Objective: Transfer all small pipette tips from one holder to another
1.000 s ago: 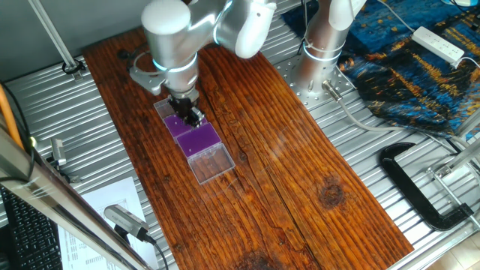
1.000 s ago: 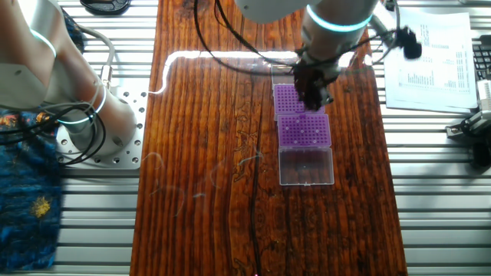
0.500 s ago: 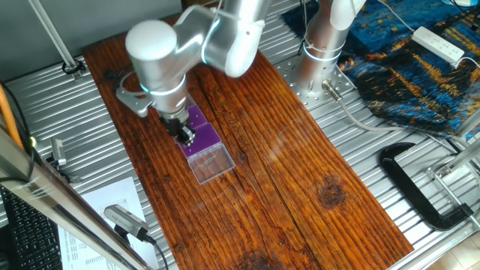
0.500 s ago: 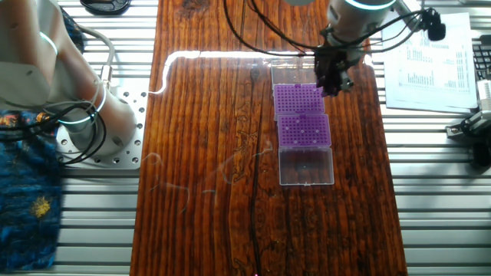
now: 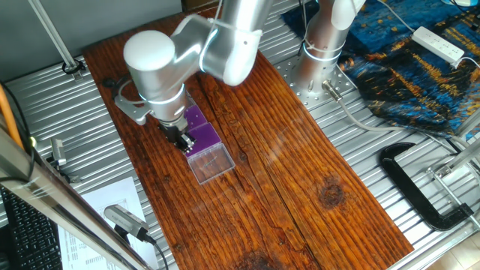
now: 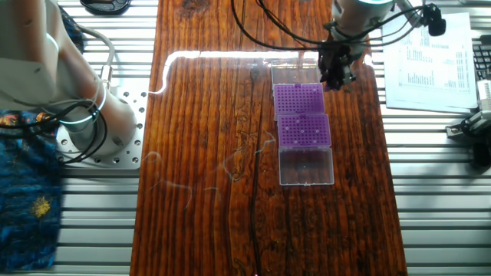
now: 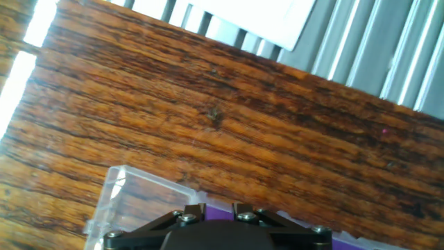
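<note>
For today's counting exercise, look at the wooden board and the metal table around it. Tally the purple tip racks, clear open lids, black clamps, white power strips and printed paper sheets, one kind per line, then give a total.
Purple tip racks: 2
Clear open lids: 2
Black clamps: 1
White power strips: 1
Printed paper sheets: 1
Total: 7

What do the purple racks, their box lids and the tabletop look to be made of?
The purple racks look like opaque matte moulded plastic, going by the even colour and regular hole grid. The box lid seems clear glossy plastic: wood grain shows through it. The tabletop looks like dark stained wood with strong grain and a light sheen, possibly varnished.
</note>
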Available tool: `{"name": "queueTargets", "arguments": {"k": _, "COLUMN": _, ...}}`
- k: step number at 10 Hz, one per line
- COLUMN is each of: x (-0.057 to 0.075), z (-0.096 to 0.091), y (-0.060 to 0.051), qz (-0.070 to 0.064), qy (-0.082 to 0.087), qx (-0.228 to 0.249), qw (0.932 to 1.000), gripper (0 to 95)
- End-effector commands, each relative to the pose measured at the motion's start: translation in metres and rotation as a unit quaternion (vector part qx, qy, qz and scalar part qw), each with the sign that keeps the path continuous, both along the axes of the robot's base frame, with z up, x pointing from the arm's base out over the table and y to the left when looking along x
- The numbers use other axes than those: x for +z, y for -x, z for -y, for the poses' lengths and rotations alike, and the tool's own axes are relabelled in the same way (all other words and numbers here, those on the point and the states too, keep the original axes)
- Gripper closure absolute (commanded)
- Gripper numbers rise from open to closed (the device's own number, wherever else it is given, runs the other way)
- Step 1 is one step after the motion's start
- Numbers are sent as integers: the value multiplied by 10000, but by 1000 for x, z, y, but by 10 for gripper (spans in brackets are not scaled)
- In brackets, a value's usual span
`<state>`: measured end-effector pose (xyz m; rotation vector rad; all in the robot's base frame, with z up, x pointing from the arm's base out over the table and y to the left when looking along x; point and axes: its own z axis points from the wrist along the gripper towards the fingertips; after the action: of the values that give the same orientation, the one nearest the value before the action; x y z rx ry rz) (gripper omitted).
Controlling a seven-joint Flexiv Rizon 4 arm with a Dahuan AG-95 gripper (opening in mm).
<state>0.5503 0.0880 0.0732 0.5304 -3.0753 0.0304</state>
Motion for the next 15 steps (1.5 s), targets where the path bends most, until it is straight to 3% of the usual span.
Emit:
{"name": "queueTargets", "arguments": {"k": 1, "x": -4, "z": 1, "y": 1, "qz": -27, "qy": -8, "qx": -30, "qw": 10000, "gripper": 950}}
{"name": "queueTargets", "arguments": {"k": 4, "x": -8, "z": 4, "y": 5, "qz": 19, "qy": -30, "qx": -113, "qw": 9999, "gripper": 950}}
{"name": "queueTargets", "arguments": {"k": 5, "x": -7, "z": 5, "y": 6, "qz": 13, "qy": -35, "qx": -138, "qw": 9999, "gripper": 760}}
{"name": "queueTargets", "arguments": {"k": 10, "x": -10, "z": 4, "y": 16, "qz": 74, "qy": -107, "qx": -220, "qw": 9997, "gripper": 760}}
{"name": "queueTargets", "arguments": {"k": 15, "x": -15, "z": 2, "y": 20, "qz": 82, "qy": -10, "qx": -244, "qw": 9997, "gripper": 760}}
